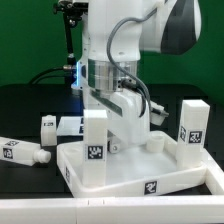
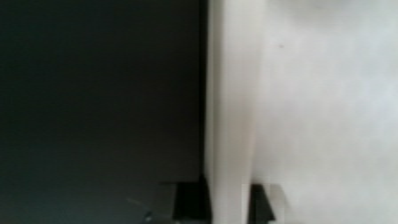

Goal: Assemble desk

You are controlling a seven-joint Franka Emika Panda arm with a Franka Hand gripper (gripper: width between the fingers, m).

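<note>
Two-finger gripper (image 2: 231, 203) was closed narrow on the thin edge of the white tray-like plastic tabletop (image 1: 95, 135); wrist view showed dark fingertips (image 2: 191, 202) pressed on either side of it, with the edge running straight out between them. Exterior view: an upright white square-section plastic leg, not held by the fingers, stood in a corner of the white square tray-like plastic tabletop (image 1: 120, 186), tag facing the camera; finger contact itself was hard to make out there. Second upright white leg (image 1: 192, 122) stood apart from the fingers, toward the exterior view's right, by the tabletop's edge; near lying white leg (image 1: 22, 152) and far lying white leg (image 1: 55, 127) lay on the black table (image 1: 22, 106), well apart from the fingers toward the exterior view's left.
</note>
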